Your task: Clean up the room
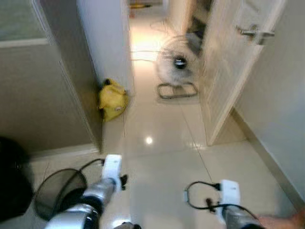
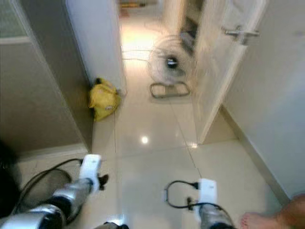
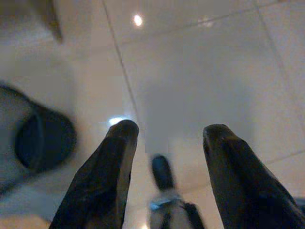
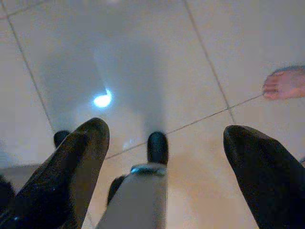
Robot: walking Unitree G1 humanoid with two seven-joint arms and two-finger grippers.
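Both grippers, left gripper and right gripper, hang spread and empty; walk slowly toward what is probably a yellow bag at the wall corner, avoiding the standing fan.

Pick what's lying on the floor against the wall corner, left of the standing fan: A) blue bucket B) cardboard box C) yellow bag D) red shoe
C: a yellow bag slumps on the tile at the foot of the wall corner, left of the fan that stands by the open door.
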